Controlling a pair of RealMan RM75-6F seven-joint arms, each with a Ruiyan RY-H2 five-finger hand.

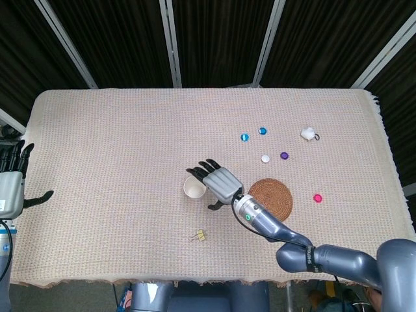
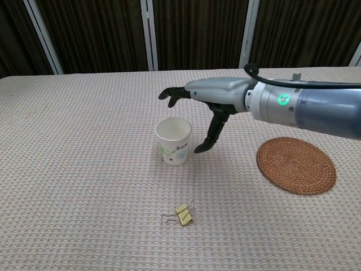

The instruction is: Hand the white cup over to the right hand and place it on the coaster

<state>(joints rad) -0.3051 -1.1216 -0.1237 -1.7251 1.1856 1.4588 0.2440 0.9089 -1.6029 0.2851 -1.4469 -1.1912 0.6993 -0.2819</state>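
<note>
- Near the middle of the cloth-covered table (image 1: 117, 130), the white paper cup (image 2: 174, 140) stands upright with its mouth up, a small printed design on its side in the chest view.
- The right hand (image 1: 220, 182) hovers just beside and partly above the cup, palm down, fingers apart and extended over the cup's far rim, thumb hanging down on the side toward the coaster; it grasps nothing, and no contact with the cup can be made out.
- The round woven coaster (image 2: 296, 165) lies flat to the right of the cup, bare on top, with the right forearm passing over its near edge in the head view.
- The left hand (image 1: 10, 185) sits at the left edge of the table, well apart from the cup, fingers spread and holding nothing.
- A yellow binder clip (image 2: 181, 214) lies on the cloth in front of the cup, nearer the robot.
- Beyond the coaster lie two blue discs (image 1: 253, 134), a white disc (image 1: 265, 158) and a purple disc (image 1: 283, 155); a pink disc (image 1: 318, 198) sits to the coaster's right.
- A small white object with a dark loop (image 1: 309, 134) rests near the table's far right part.
</note>
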